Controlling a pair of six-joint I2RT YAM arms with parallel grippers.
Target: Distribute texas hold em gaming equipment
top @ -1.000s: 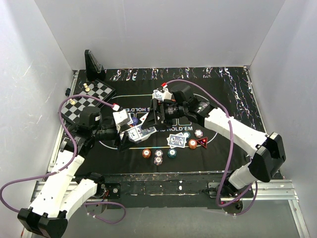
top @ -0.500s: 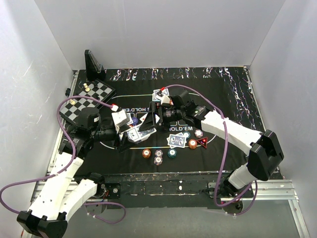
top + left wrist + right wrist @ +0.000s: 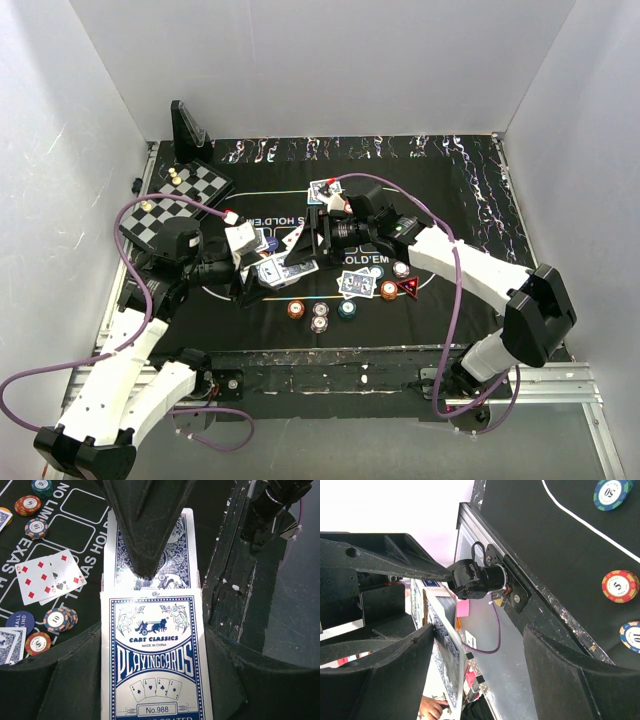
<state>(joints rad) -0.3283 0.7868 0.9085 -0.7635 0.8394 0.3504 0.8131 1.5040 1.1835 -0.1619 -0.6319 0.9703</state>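
Observation:
My left gripper [image 3: 262, 270] is shut on a blue-and-white playing card box [image 3: 284, 268], which fills the left wrist view [image 3: 152, 655]. A patterned-back card [image 3: 175, 560] sticks out of the box's far end. My right gripper [image 3: 310, 238] is open, and one black finger [image 3: 148, 525] lies on that card. In the right wrist view the card's edge [image 3: 446, 655] is against the left finger. Orange [image 3: 295, 309], white [image 3: 320, 310] and teal [image 3: 346, 308] chips lie near the front. Face-down cards [image 3: 355, 283] and a red triangle marker [image 3: 409, 287] lie to the right.
A chessboard with pieces [image 3: 180, 200] and a black stand [image 3: 187, 130] are at the back left. More cards [image 3: 322, 190] lie at mid-back. Two face-up cards [image 3: 47, 575] and more chips [image 3: 57, 619] lie on the black mat [image 3: 450, 200].
The right gripper has shifted slightly toward the card box, and its forearm has moved left. The left gripper has kept hold of the box and kept it still.

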